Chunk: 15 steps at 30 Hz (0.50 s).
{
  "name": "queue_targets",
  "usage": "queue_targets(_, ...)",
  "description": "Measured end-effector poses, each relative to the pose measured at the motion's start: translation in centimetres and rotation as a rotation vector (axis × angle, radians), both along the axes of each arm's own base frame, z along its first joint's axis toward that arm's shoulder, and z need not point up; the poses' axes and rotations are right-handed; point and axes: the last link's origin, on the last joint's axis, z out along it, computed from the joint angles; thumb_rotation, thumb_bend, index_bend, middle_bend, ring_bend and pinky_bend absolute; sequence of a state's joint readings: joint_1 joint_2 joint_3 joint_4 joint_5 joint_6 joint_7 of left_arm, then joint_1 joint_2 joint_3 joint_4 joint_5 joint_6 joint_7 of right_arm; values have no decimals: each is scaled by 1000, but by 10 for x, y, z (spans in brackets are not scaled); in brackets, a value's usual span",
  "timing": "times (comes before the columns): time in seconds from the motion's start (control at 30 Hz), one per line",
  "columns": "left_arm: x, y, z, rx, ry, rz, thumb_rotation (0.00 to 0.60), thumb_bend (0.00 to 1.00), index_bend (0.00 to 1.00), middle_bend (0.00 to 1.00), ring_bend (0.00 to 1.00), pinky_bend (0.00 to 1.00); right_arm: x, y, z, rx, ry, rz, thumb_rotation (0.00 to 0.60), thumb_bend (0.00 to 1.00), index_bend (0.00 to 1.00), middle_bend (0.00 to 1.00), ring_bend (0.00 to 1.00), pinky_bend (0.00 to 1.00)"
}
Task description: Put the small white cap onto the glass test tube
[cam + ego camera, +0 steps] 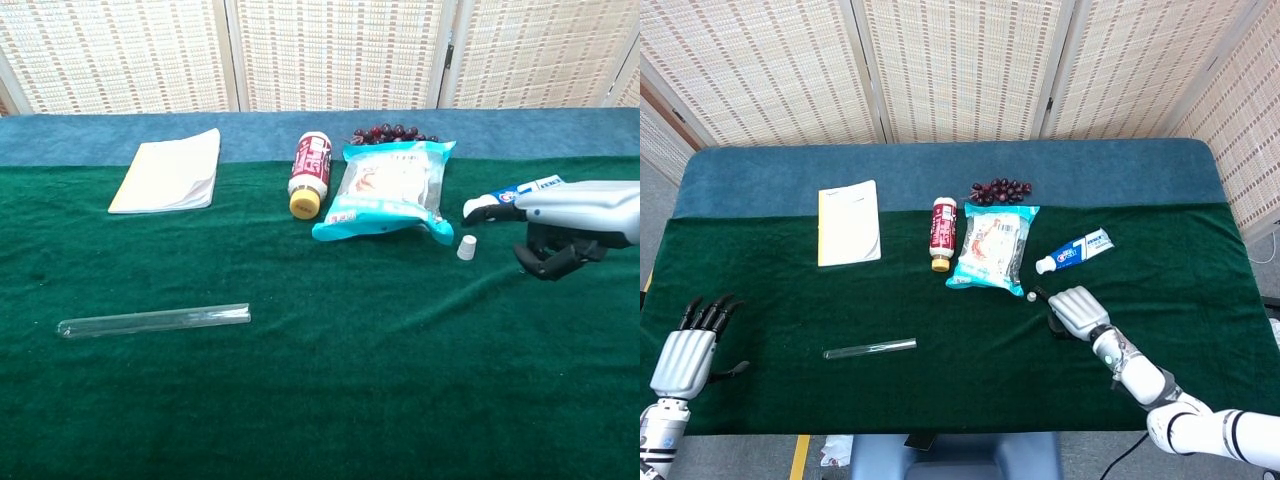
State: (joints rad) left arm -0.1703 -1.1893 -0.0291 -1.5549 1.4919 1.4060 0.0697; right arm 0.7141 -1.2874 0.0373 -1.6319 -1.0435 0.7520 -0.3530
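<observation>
No print can be read: the lettering on the blue-and-white toothpaste tube just beyond the right hand is too small and blurred.
</observation>
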Motion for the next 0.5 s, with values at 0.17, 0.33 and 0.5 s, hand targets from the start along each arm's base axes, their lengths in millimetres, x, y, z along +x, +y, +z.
queue_targets(0.17,-1,1,-1,-4,0,2,600,152,174,135,167,0,-1,-8,-8,13,7,-25,439,816,95,900,1000,1000)
queue_targets(0.33,0,0,-1,-4,-1,0,600,152,175,136,169,0,-2,-6,-12,32,12,-24,438,816,138,900,1000,1000)
queue_targets(0.5,-2,0,-2,-3,-6,2,600,153,176,140,180,0,-9,13,-1,22,8,-31,436,816,139,900,1000,1000)
